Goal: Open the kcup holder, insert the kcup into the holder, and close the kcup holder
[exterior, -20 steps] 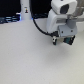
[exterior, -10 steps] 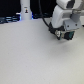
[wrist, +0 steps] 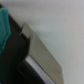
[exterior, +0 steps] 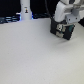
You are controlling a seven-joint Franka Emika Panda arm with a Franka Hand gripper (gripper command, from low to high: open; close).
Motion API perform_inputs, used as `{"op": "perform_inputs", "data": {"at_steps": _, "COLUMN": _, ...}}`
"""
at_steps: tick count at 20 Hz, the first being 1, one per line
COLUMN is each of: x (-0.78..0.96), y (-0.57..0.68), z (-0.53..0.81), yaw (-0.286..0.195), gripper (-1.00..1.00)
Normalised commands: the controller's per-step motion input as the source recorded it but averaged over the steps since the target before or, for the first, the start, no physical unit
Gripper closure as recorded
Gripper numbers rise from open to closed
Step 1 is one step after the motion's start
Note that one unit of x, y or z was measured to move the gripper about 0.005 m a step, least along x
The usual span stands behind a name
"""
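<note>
The pincer (exterior: pixel 66 31) hangs at the front of the kcup holder (exterior: pixel 56 26), near the far edge of the counter (exterior: pixel 35 55) toward the exterior view's right. Whether its fingers are parted or pressed together cannot be told; the picture is too blurred there. The white arm (exterior: pixel 66 11) above it hides much of the black box.

Against half a second ago, the arm and pincer have moved clearly up the picture, toward the far edge, after having shifted toward the box from a second ago.

The kcup holder is a dark boxy shape standing on the counter; its long axis cannot be made out. In the wrist view a dark body with a pale slanted panel (wrist: pixel 42 55) fills the lower left of the frame, with something teal-green (wrist: pixel 4 30) at the edge. A tall white bottle-like object (exterior: pixel 25 10) stands well apart, toward the exterior view's left.
</note>
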Motion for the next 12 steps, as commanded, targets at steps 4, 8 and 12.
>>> {"op": "perform_inputs", "data": {"at_steps": 4, "x": -0.80, "y": 0.46, "z": 0.01, "yaw": 0.061, "gripper": -1.00}}
{"op": "perform_inputs", "data": {"at_steps": 8, "x": -0.39, "y": 0.42, "z": 0.31, "yaw": 0.084, "gripper": -1.00}}
{"op": "perform_inputs", "data": {"at_steps": 12, "x": 0.06, "y": 0.14, "z": 0.94, "yaw": 0.043, "gripper": -1.00}}
